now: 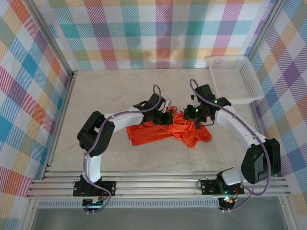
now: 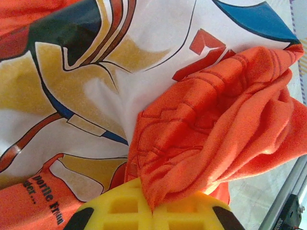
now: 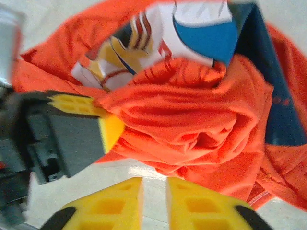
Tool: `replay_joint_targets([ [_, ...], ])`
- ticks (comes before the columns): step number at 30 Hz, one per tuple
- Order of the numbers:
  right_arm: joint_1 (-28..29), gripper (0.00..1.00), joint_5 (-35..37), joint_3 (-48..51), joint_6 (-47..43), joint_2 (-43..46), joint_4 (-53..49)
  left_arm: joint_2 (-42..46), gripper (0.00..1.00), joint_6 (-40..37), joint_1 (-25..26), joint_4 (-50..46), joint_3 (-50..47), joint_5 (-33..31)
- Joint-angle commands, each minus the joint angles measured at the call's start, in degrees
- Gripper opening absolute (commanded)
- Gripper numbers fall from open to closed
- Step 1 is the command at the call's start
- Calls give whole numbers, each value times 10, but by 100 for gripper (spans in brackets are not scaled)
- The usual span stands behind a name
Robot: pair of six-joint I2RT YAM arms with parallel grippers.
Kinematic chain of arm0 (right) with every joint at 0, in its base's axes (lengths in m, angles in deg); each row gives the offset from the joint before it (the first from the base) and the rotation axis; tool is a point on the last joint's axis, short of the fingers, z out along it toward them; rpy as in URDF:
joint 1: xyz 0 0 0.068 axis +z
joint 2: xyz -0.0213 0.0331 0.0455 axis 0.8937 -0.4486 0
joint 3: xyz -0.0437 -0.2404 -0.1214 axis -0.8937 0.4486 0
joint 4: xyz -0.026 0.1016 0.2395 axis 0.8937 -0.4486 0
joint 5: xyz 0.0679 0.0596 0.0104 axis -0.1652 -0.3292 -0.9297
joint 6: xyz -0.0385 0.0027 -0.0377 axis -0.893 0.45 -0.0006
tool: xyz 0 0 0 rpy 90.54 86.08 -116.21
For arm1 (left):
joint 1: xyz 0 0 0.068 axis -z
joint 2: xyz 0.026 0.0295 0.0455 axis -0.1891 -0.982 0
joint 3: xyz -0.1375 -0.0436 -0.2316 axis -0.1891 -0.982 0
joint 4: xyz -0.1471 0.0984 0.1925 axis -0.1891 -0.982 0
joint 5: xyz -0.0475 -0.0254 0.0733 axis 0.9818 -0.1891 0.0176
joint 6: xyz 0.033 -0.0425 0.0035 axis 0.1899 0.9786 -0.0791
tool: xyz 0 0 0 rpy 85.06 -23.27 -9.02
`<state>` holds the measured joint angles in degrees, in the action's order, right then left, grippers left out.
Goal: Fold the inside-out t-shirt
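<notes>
the crumpled bright orange t-shirt (image 1: 160,135) lies in the middle of the table (image 1: 110,96), cartoon print (image 2: 96,96) partly showing. left gripper (image 2: 152,208) pinches a fold tight; right gripper (image 3: 154,200), slightly parted, holds nothing beside it.

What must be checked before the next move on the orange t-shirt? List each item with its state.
1. Left hand pinching the bright orange printed fabric t-shirt: ok.
2. Right hand free of cloth, jaws slightly apart: ok.
3. Shirt spread flat on the pale table: not ok, it is bunched.
4. Shirt turned right side out: cannot tell.
5. White plastic mesh basket apart from the shirt: ok.
</notes>
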<state>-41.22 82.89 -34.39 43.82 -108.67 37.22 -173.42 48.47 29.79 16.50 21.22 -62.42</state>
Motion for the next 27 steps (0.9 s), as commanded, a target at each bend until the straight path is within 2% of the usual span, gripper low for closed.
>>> replay_joint_targets([
  [1, 10, 17, 16, 25, 7, -4, 26, -1, 0, 2, -3, -8, 19, 6],
  [3, 17, 20, 19, 30, 3, -16, 31, -1, 0, 3, -4, -9, 22, 6],
  [5, 23, 30, 31, 31, -4, -30, 33, -1, 0, 3, -4, -10, 23, 6],
  [7, 28, 33, 43, 31, -8, -44, 38, -1, 0, 2, -4, -11, 24, 7],
  [15, 29, 33, 73, 5, -17, -105, 68, 4, 0, 1, -4, -16, 25, 7],
  [18, 29, 26, 93, -17, -23, -121, 65, 6, 0, -2, -4, -18, 24, 6],
  [21, 29, 2, 102, -57, -34, -115, 24, 8, 0, -6, -4, -22, 23, 3],
  [27, 29, 0, 84, -113, -55, -36, -57, 8, 0, -13, -4, -29, 25, -4],
])
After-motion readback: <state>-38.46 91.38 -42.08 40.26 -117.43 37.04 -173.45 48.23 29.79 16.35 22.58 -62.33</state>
